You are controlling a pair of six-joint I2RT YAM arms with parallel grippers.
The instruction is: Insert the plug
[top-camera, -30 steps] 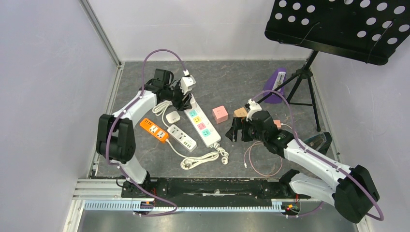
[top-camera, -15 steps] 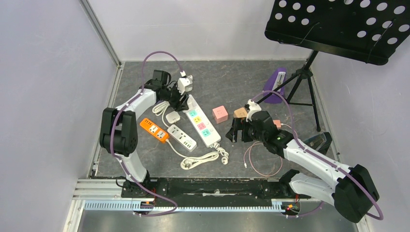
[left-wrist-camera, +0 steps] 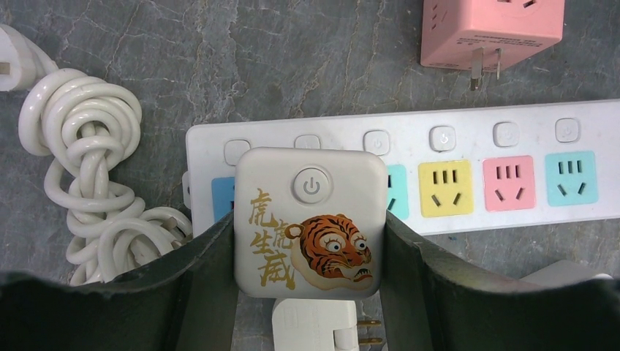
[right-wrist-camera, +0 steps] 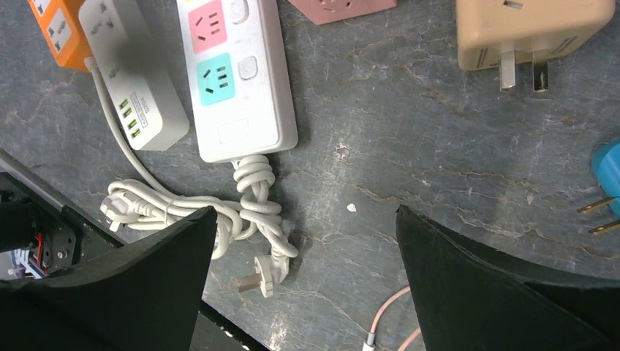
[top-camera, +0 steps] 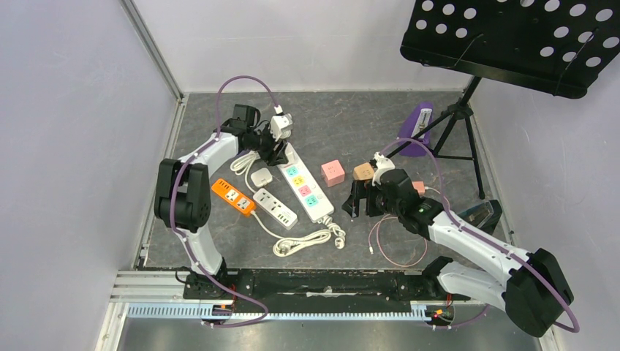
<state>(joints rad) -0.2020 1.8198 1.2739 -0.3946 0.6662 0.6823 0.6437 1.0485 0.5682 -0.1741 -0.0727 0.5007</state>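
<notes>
My left gripper (left-wrist-camera: 308, 234) is shut on the plug (left-wrist-camera: 311, 219), a white square adapter with a tiger print and a power button. Both fingers press its sides. It hangs over the left end of the white power strip (left-wrist-camera: 468, 142), covering a blue socket; I cannot tell whether it touches. From above, the plug (top-camera: 280, 126) sits tilted in the left gripper (top-camera: 274, 139) at the far end of the strip (top-camera: 307, 186). My right gripper (right-wrist-camera: 305, 212) stands open over bare floor with nothing between its fingers, right of the strip's near end (top-camera: 358, 199).
A pink cube adapter (left-wrist-camera: 491, 29) lies beyond the strip, a coiled white cord (left-wrist-camera: 88, 190) beside it. An orange strip (top-camera: 232, 196) and a white USB strip (top-camera: 276, 208) lie left. A tan cube (right-wrist-camera: 534, 29), a blue plug (right-wrist-camera: 607, 175), a pink cable (top-camera: 395, 245) and a music stand (top-camera: 453, 117) are to the right.
The left arm's elbow has swung slightly and the held plug has stayed over the strip's far end. The right arm has barely moved.
</notes>
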